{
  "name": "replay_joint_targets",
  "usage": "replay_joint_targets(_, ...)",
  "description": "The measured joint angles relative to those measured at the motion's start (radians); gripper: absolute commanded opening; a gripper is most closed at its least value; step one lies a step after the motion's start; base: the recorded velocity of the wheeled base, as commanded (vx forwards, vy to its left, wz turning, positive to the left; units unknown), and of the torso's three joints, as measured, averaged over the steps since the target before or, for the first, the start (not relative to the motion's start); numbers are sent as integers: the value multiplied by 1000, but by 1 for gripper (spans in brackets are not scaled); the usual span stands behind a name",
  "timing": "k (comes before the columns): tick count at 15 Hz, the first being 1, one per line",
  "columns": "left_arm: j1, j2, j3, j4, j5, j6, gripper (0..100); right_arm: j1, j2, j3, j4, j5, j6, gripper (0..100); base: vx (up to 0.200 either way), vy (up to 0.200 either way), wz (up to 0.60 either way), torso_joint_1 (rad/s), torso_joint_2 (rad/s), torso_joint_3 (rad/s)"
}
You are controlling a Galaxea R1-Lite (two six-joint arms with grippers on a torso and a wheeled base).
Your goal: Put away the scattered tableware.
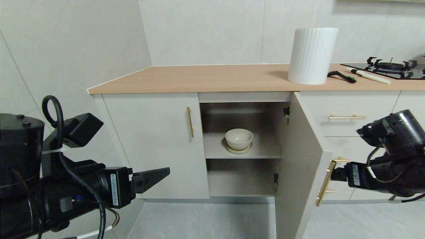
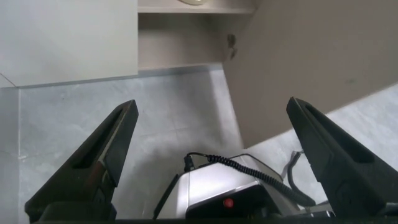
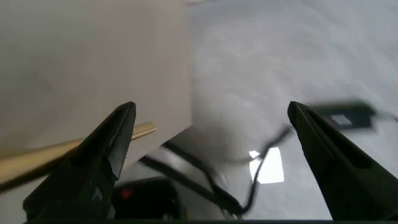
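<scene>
A cream bowl (image 1: 239, 138) sits on a small plate (image 1: 239, 150) on the middle shelf of the open cabinet (image 1: 244, 147). The cabinet door (image 1: 298, 159) swings out toward me, its gold handle (image 1: 325, 184) on the outer edge. My right gripper (image 1: 333, 174) is at that handle; in the right wrist view it (image 3: 211, 109) is open, with the handle (image 3: 37, 158) beside one finger and the door face (image 3: 81, 62) behind. My left gripper (image 1: 162, 174) hangs open and empty low at the left, above the floor (image 2: 211, 106).
On the wooden counter (image 1: 206, 78) stand a tall white ribbed container (image 1: 312, 54), a black-handled tool (image 1: 342, 76) and a white knife (image 1: 368, 76), with a gas hob (image 1: 391, 66) at the far right. A closed door (image 1: 156, 142) flanks the opening on the left; drawers (image 1: 347, 116) on the right.
</scene>
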Motion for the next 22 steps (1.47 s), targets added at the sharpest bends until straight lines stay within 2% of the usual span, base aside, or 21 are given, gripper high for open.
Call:
replay_joint_targets(2, 1, 0, 0, -5, 2, 0, 100, 72, 53, -12, -86, 2, -9, 100, 0, 0, 0, 0, 0, 0)
replay_joint_targets(7, 1, -9, 2, -9, 4, 1, 100, 164, 242, -144, -135, 7, -18, 100, 0, 0, 0, 0, 0, 0)
replay_joint_targets(11, 1, -8, 3, -9, 6, 1, 100, 179, 363, -189, -254, 33, -12, 100, 0, 0, 0, 0, 0, 0)
replay_joint_targets(15, 1, -12, 2, -9, 6, 3, 100, 180, 411, -191, -265, 34, -8, 100, 0, 0, 0, 0, 0, 0)
replay_joint_targets(22, 0, -23, 2, -7, 4, 12, 100, 191, 449, -189, -300, 32, -1, 100, 171, 0, 0, 3, 1, 2)
